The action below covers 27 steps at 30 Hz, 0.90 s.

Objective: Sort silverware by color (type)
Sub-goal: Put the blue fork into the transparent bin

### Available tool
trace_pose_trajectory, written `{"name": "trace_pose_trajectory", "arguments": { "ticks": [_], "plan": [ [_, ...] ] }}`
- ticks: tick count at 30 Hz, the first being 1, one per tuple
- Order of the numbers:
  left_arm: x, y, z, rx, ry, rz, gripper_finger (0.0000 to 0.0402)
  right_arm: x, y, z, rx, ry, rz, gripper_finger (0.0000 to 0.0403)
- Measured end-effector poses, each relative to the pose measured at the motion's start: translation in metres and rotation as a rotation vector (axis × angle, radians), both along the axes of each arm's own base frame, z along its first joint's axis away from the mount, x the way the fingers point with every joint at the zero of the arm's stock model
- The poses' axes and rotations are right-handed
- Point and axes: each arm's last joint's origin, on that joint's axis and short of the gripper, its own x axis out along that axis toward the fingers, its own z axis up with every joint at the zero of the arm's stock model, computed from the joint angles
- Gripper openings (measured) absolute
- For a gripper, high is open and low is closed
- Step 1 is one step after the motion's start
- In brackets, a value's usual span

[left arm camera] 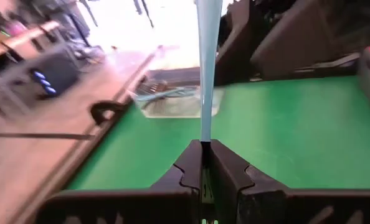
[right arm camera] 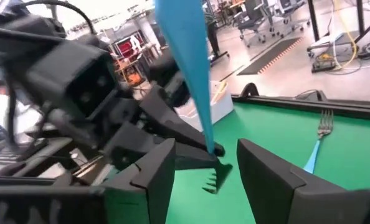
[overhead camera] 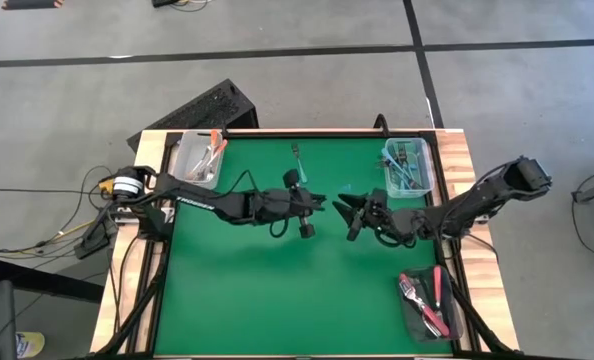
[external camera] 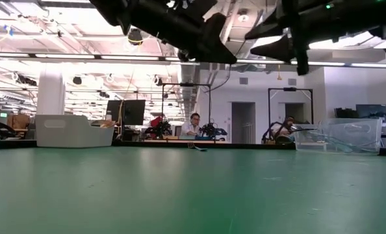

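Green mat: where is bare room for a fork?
Bare: the near half of the green mat, left of the dark bin. Crowded: mid-table, where the left end effector, holding a blue fork, meets the right end effector; a loose fork lies between the far orange-fork bin and teal-fork bin.

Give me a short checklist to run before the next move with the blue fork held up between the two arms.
1. Left gripper jaws shut on the blue fork: ok.
2. Right gripper jaws open, fork between them: ok.
3. Right jaws touching the fork: cannot tell.
4. Bin of blue forks beside the right arm: ok.
5. No loose forks: not ok, one fork lies on the table.
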Motion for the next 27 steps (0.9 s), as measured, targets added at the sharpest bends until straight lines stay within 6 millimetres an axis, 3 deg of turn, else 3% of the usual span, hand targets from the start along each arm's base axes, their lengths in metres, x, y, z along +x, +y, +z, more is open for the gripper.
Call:
{"name": "trace_pose_trajectory", "arguments": {
  "ticks": [8,16,22,27],
  "plan": [
    [-0.001,-0.012,0.000,0.025,0.010,-0.004,0.0000,0.023,-0.003,0.006,-0.026,0.016,-0.015,0.0149],
    [-0.001,-0.017,-0.002,-0.012,0.016,-0.037,0.0008,0.033,-0.005,0.009,-0.082,0.105,-0.039,0.0016],
    [-0.001,-0.020,-0.004,-0.058,0.032,-0.116,0.0075,0.027,-0.023,0.026,-0.061,0.324,-0.108,0.0011],
    [-0.003,-0.019,-0.011,-0.096,0.089,-0.097,0.0128,0.011,-0.050,0.059,-0.026,0.581,-0.187,0.0011]
  ]
}}
